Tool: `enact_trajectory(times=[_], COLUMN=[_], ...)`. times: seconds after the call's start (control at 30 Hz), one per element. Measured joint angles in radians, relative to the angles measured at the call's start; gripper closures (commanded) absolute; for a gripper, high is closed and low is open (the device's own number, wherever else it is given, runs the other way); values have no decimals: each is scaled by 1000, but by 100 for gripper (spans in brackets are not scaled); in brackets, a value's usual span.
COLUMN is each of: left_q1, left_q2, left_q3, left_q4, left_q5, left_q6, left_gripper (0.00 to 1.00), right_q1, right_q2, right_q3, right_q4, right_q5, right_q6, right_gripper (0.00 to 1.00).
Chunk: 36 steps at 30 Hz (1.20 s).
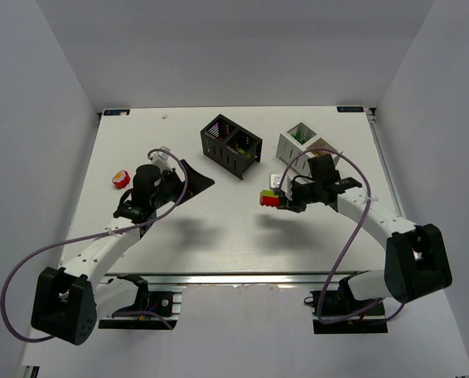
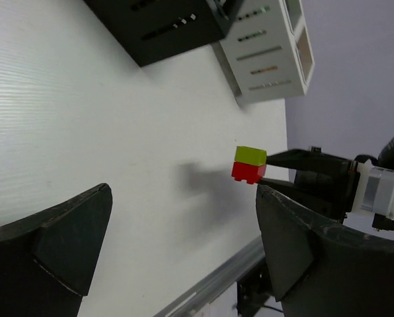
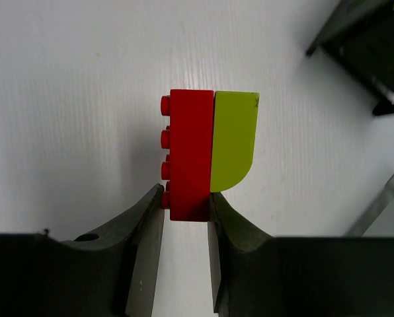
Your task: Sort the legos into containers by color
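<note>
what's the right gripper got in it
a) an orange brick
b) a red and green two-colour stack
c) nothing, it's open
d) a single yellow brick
B: in the right wrist view the right gripper is closed on the red half of a red and green stack, held clear above the white table.

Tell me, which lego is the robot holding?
The red-and-green stack, pinched by its red brick in the right gripper. The other lego, red and yellow, lies loose on the table, far left.
</note>
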Motion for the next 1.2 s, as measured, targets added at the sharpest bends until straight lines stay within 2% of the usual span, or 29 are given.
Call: enact_trajectory(times=[0.27,0.6,0.9,1.2], left_q1=[-44,-59,-137,-173], left_q2=[76,67,85,89], left_q3=[1,1,1,-3], left_q4=[151,165,161,107], left_q5=[131,154,165,166], left_q6=[-15,-21,-31,2], left_gripper=[2,3,6,11], right_q1=[145,278,344,347], right_q2=[14,27,55,82], right_q3=[117,159,179,209], right_q4=[-43,-43,-32,-7], right_q5=[-76,-85,-47,-10], right_q6=[-74,-84,-60,-60], right_gripper=[100,100,100,100])
